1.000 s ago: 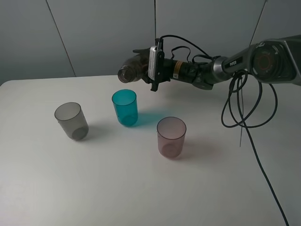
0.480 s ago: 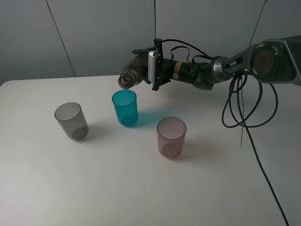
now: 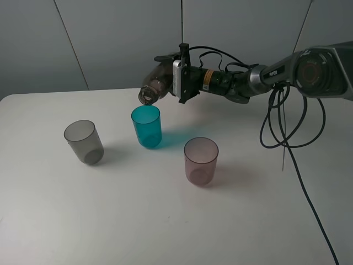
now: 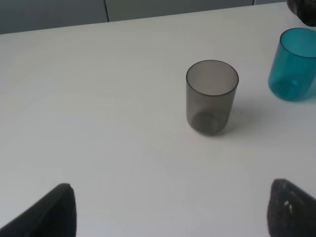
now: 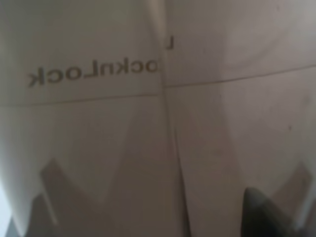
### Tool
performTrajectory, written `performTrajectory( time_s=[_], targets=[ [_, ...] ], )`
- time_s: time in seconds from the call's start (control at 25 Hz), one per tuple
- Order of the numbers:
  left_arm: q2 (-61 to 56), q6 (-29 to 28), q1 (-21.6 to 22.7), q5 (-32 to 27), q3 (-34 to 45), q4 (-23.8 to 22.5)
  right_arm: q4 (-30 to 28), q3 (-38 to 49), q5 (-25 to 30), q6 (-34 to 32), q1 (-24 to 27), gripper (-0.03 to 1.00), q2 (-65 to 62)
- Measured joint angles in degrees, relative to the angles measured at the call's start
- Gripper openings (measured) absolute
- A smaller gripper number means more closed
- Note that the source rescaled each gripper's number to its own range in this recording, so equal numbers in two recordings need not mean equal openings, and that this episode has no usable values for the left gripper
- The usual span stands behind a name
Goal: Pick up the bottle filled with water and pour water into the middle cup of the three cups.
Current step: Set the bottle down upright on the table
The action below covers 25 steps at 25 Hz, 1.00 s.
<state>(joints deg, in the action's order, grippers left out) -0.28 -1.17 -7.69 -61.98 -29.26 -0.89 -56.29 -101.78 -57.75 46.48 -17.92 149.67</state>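
Note:
My right gripper (image 3: 164, 73) is shut on the smoky brown-grey bottle (image 3: 154, 87) and holds it tipped on its side, mouth down and left, just above the rim of the teal middle cup (image 3: 146, 126). The bottle's wall (image 5: 158, 118) fills the right wrist view. The smoky grey cup (image 3: 83, 142) stands left of the teal cup and the pinkish-mauve cup (image 3: 201, 160) stands to its front right. In the left wrist view the grey cup (image 4: 212, 97) and teal cup (image 4: 295, 64) show beyond my left gripper (image 4: 170, 210), which is shut and empty, well above the table.
A white table (image 3: 165, 221) holds the cups. Black cables (image 3: 287, 127) hang from the right arm over the table's right side. A grey wall stands behind.
The bottle has tipped further and its mouth has dropped a little, closer to the teal cup's rim. The cups have not moved.

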Motion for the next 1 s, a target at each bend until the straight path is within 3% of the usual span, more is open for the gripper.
performTrajectory(
  time_s=[1.0],
  targets=[
    [0.00,0.00,0.00,0.00,0.00,0.00,-0.34,-2.18,0.57,4.13,0.00,0.00,0.00]
  ],
)
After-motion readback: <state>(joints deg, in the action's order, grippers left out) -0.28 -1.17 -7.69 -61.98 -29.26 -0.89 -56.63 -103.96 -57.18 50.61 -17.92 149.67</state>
